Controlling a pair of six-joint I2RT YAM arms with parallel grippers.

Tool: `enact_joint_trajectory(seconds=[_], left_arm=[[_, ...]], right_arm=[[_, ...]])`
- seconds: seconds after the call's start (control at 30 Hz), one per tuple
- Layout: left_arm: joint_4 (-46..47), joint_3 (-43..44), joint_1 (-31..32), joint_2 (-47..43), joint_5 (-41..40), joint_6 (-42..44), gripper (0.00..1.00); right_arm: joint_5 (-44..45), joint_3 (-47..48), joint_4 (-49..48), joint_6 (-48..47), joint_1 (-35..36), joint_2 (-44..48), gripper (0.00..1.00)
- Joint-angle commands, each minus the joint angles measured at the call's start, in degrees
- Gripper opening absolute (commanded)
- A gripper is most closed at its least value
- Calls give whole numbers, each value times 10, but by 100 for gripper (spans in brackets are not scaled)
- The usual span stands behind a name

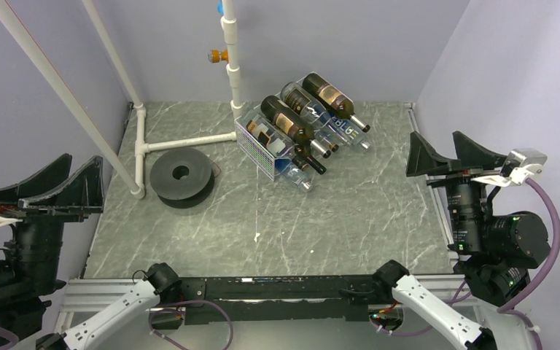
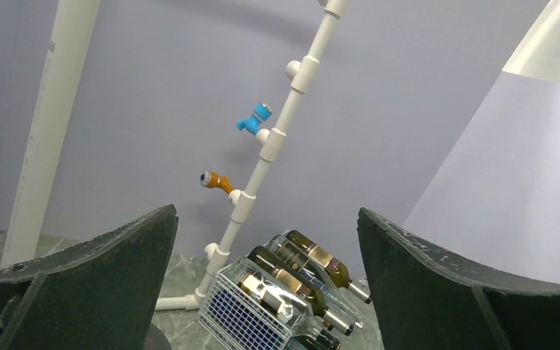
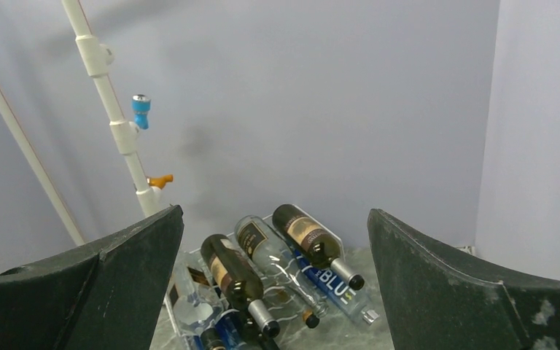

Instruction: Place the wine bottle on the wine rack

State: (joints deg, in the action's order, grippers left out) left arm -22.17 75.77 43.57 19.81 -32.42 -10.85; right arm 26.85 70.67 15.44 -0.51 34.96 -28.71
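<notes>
The white wire wine rack stands at the back middle of the grey marbled table, also visible in the left wrist view. Several bottles lie on it with their necks towards the front right. A dark wine bottle with a gold label lies at the right end of the top row. Another dark one lies further left, with clear bottles beside them. My left gripper is raised at the table's left edge, open and holding nothing. My right gripper is raised at the right edge, open and holding nothing.
A black round spool lies left of the rack. A white pipe frame runs along the table behind it. Its upright post carries blue and orange fittings just behind the rack. Purple walls close in the back and both sides.
</notes>
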Motion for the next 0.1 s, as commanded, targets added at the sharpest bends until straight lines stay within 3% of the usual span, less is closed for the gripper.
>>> enact_joint_trajectory(seconds=[0.0, 0.07], left_arm=[[2, -3, -3, -9, -6, -8, 100], [2, -4, -3, -9, -5, -9, 100]], right_arm=[[12, 11, -2, -19, 0, 5, 100], [29, 10, -1, -22, 0, 5, 100]])
